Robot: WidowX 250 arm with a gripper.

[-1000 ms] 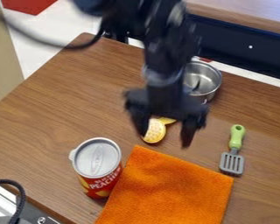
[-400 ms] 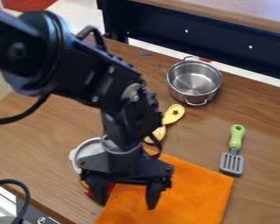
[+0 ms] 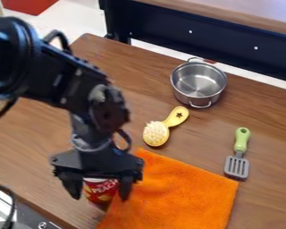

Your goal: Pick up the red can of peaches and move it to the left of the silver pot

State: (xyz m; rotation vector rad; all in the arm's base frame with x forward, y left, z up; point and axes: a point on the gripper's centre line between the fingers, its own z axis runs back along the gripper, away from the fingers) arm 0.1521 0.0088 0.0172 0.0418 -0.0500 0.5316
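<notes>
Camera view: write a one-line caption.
A black gripper straddles a can beside an orange cloth, with a brush, pot and spatula beyond.

Black arm [image 3: 66,81] from upper left, tool [image 3: 100,197] down, fingers [image 3: 72,188] spread

You see bench [image 3: 258,117] in smooth wood grain; orange cloth [image 3: 180,193], matt, rough; beyond cloth, glossy metal pot [image 3: 197,83]; between them, smooth yellow brush [image 3: 156,133].

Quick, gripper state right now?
Black two-finger gripper: open, fingers on either side of a red cylindrical can; contact can't be told.
</notes>
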